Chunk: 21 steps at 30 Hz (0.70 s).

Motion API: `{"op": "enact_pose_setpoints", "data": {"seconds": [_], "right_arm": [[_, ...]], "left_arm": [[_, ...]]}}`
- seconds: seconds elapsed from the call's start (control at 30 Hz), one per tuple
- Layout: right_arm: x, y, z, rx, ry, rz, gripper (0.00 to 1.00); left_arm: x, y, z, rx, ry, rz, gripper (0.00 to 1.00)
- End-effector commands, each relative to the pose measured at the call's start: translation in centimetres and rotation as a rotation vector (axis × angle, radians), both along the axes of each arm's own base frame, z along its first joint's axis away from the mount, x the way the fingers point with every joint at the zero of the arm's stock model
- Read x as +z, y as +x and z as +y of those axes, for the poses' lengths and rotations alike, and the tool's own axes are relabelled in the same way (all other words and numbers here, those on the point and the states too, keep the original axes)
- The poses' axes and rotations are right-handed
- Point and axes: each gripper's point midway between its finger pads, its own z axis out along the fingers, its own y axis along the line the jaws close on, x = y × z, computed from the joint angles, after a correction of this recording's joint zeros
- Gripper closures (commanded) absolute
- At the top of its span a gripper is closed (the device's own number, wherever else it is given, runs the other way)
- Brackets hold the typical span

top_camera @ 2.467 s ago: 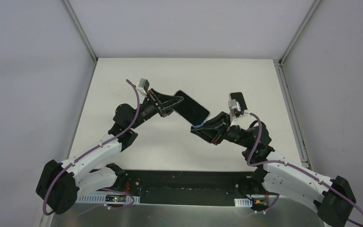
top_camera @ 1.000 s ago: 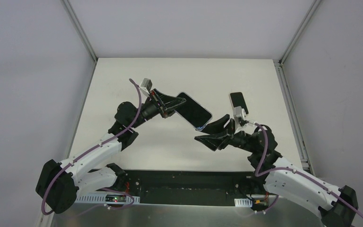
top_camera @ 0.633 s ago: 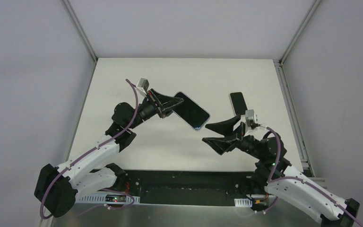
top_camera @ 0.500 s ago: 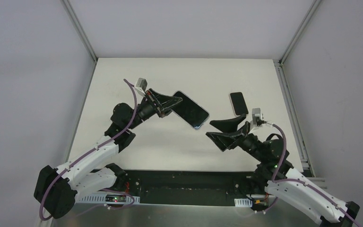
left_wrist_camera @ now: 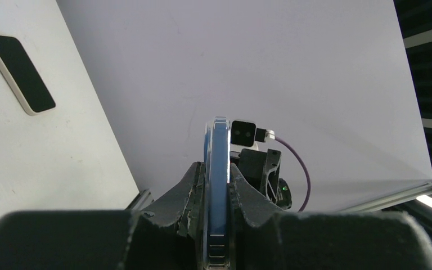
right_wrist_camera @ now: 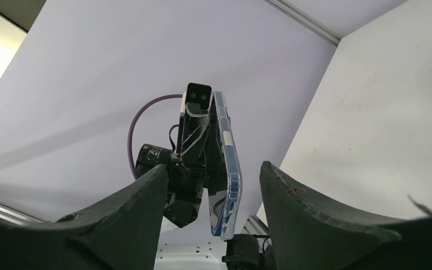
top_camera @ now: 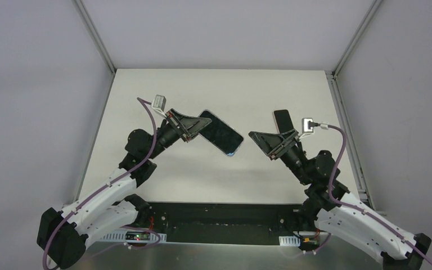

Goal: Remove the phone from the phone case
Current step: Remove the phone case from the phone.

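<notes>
The phone in its clear, blue-edged case point(top_camera: 220, 133) is held in the air over the table's middle, dark face up. My left gripper point(top_camera: 198, 127) is shut on its left end. In the left wrist view the cased phone point(left_wrist_camera: 218, 169) stands edge-on between the fingers point(left_wrist_camera: 188, 188). My right gripper point(top_camera: 260, 145) is open and empty, a short gap to the right of the phone's free end. In the right wrist view the cased phone point(right_wrist_camera: 228, 169) shows beyond the spread fingers point(right_wrist_camera: 140, 197), not touching them.
A second, smaller dark phone point(top_camera: 283, 121) lies flat on the white table point(top_camera: 163, 90) at the right, behind my right gripper; it also shows in the left wrist view point(left_wrist_camera: 18, 73). Metal rails edge the table on both sides.
My right gripper has let go of the phone's free end, opened, and drawn back to the right. My left gripper has carried the cased phone a little to the left.
</notes>
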Motion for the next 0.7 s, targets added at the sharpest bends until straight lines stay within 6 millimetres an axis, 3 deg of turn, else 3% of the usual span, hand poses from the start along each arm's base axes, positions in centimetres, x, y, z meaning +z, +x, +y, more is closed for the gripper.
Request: {"op": "enact_pose_setpoints", "data": {"seconds": [0.0, 0.27, 0.67], "right_arm": [[2.2, 0.1, 0.6, 0.033, 0.069, 0.051, 0.37], [1.5, 0.6, 1.5, 0.043, 0.06, 0.081, 0.43], [2.3, 0.5, 2.7, 0.104, 0.122, 0.087, 0.59]], "left_arm": [[3.9, -1.1, 1.4, 0.037, -0.065, -0.155, 1.0], [4.0, -1.2, 1.4, 0.038, -0.064, -0.16, 1.0], [4.2, -1.2, 1.4, 0.037, -0.066, -0.165, 1.0]]}}
